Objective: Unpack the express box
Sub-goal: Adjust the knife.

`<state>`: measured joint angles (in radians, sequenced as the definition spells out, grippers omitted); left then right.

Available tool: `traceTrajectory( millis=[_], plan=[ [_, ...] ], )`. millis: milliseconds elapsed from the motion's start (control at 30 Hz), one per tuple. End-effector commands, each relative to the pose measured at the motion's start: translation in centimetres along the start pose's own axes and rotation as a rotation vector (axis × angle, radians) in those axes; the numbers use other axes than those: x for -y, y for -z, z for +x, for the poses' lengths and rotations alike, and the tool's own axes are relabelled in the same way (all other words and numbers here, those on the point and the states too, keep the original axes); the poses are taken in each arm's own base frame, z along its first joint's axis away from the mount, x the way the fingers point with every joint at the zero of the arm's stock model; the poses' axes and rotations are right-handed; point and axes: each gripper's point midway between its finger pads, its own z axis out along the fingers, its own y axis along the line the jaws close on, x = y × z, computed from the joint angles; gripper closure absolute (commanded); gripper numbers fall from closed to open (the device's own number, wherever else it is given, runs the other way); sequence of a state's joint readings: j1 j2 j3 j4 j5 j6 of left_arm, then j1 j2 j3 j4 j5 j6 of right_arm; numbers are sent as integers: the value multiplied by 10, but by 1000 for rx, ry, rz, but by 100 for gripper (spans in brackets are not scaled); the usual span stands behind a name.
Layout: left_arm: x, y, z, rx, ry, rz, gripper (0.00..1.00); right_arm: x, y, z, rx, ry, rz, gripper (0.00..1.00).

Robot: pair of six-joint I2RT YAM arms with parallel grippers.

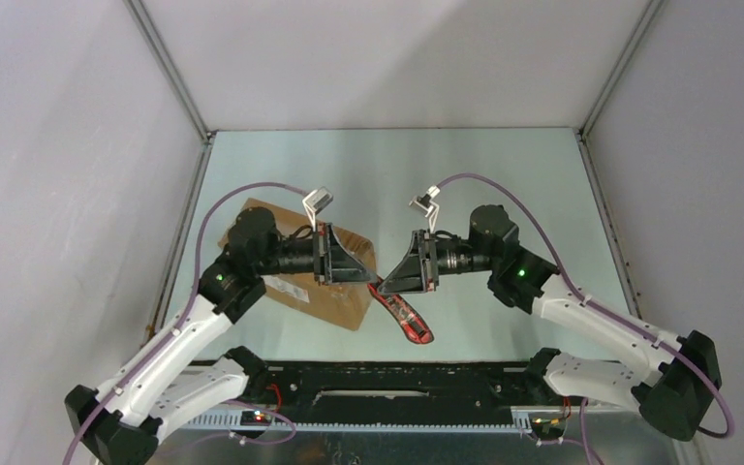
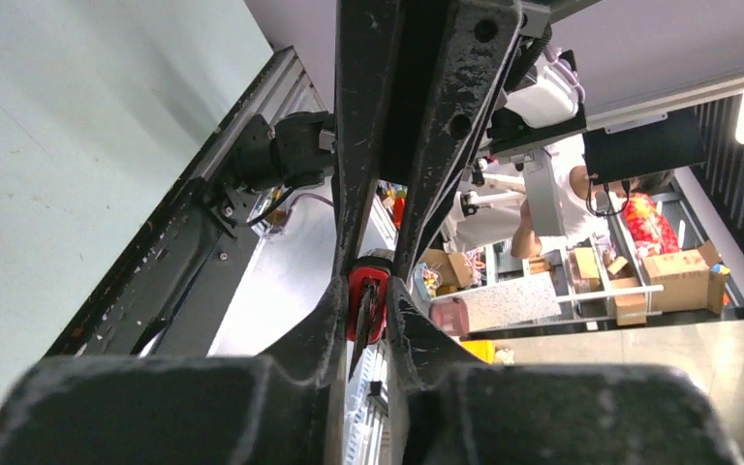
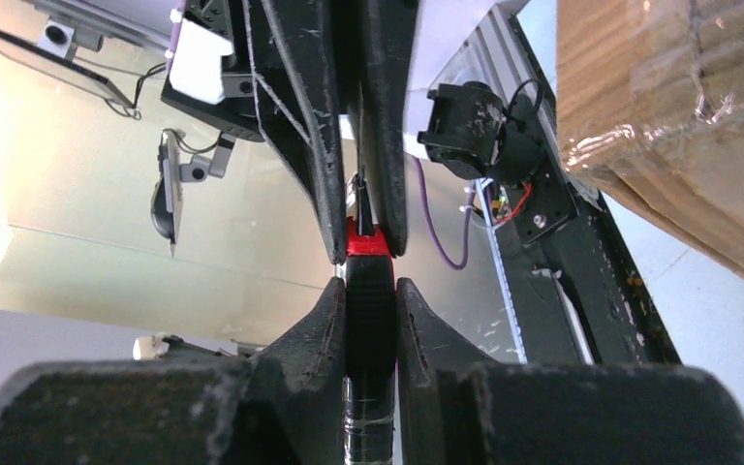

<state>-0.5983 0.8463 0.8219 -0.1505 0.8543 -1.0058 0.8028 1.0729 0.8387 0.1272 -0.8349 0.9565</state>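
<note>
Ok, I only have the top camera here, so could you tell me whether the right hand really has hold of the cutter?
Observer: Yes, its wrist view shows the right hand clamped on the black part of the cutter.
Operator: And the left hand, please?
Observer: Its wrist view shows the left hand flanking the cutter's red end; whether it's pressing, I can't tell.
Operator: Is the box taped?
Observer: The right wrist view shows clear tape on the box.
</note>
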Motion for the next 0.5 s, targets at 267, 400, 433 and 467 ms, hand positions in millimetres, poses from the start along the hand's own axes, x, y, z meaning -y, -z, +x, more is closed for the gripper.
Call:
traceTrajectory(
  millis=[267, 400, 433, 467],
  plan=[
    [-13, 9, -44, 302, 177, 36, 100, 2, 19, -48, 260, -21, 74, 19],
    [-14, 19, -58, 413, 194, 45, 100, 14, 26, -48, 337, -86, 86, 9],
    [-13, 21, -61, 433, 189, 38, 100, 16, 26, -48, 347, -103, 84, 9],
    [-13, 23, -64, 458, 187, 32, 100, 19, 25, -47, 351, -126, 85, 9]
  ],
)
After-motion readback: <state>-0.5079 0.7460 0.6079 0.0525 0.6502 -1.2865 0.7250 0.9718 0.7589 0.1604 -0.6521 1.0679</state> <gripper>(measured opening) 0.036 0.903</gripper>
